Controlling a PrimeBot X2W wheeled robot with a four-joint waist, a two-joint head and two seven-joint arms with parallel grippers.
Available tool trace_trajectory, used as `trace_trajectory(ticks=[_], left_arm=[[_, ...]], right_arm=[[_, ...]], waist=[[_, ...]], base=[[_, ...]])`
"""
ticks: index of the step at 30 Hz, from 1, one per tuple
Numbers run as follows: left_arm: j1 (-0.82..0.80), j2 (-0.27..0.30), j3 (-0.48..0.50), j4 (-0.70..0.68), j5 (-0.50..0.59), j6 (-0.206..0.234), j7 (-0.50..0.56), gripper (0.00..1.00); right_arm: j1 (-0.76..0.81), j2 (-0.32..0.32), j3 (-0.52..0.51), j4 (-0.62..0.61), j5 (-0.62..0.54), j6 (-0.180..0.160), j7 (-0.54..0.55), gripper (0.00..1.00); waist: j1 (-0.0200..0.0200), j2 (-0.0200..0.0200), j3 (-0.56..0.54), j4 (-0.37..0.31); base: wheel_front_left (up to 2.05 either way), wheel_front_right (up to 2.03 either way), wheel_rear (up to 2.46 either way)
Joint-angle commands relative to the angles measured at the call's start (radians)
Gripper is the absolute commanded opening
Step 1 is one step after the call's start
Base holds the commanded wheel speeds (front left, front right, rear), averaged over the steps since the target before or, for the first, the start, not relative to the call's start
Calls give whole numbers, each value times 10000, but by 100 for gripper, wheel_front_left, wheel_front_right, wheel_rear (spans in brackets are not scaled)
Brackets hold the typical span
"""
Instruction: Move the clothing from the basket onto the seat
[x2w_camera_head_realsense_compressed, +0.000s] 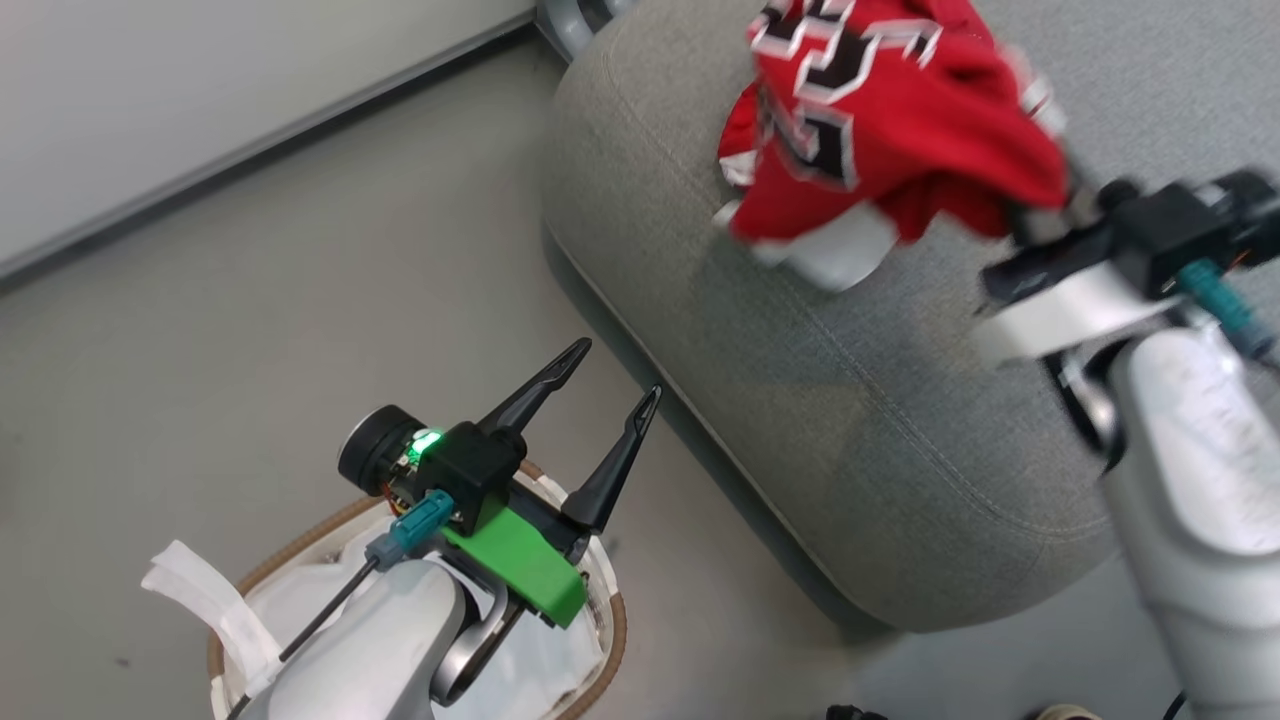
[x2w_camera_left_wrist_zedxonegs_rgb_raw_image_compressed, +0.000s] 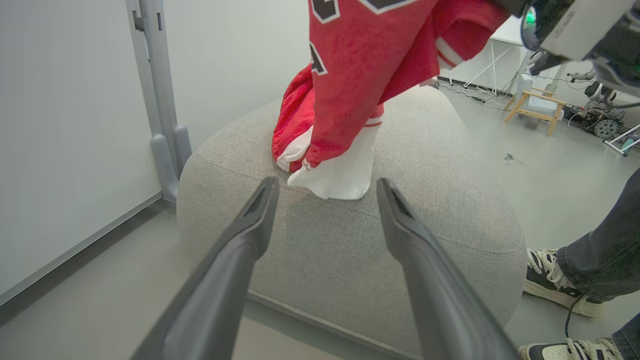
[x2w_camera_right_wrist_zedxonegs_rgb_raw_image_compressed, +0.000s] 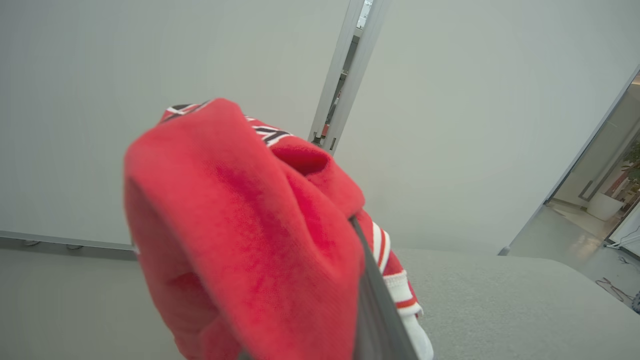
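The red clothing, a jersey with black white-edged numerals, hangs over the grey seat with my right gripper shut on its upper fold. In the left wrist view the clothing droops so that its white hem rests on the seat; more red cloth bunches behind it. Red clothing wraps one dark finger in the right wrist view. My left gripper stands open and empty above the basket, pointing toward the seat. Inside the basket I see white liner.
A person's shoes and trouser leg stand by the seat's right side. A white wall panel and a grey metal post rise behind the seat. Grey floor lies between basket and seat.
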Motion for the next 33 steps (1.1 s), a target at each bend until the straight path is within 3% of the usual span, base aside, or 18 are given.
trace_trajectory(ticks=[1,7,12,22,31,32,33], left_arm=[[-210,171,-32,-21,-33,-26,7,100],[-567,508,-169,-113,-167,-26,7,100],[-865,619,-196,-213,-222,-28,7,100],[-1199,705,-373,-191,-342,-26,7,100],[-1126,922,-154,-127,-429,-26,7,100],[-1103,925,-105,-113,-433,-28,7,100],[-1072,933,-98,-96,-407,-26,7,100]], right_arm=[[-394,-164,-212,-53,-186,-14,-21,0],[-2234,-1250,-1412,758,-818,-14,-21,0],[-3107,-1598,-2526,1641,-1367,-14,-21,0],[-2991,-789,-5407,3433,-3189,-14,-21,0],[-2559,78,-7362,4381,-4558,-14,-20,0],[-2476,173,-7493,4346,-4582,-14,-20,26],[-2390,239,-7572,4297,-4576,-14,-20,42]], waist=[[0,-1,802,90],[0,-1,1679,595],[0,-1,2227,1044],[0,-1,2893,1970],[0,-1,3161,2103],[0,-1,3146,2078],[0,-1,3112,2040]], base=[[0,0,0],[0,0,0],[0,0,0],[0,0,0],[0,0,0],[0,0,0],[0,0,0]])
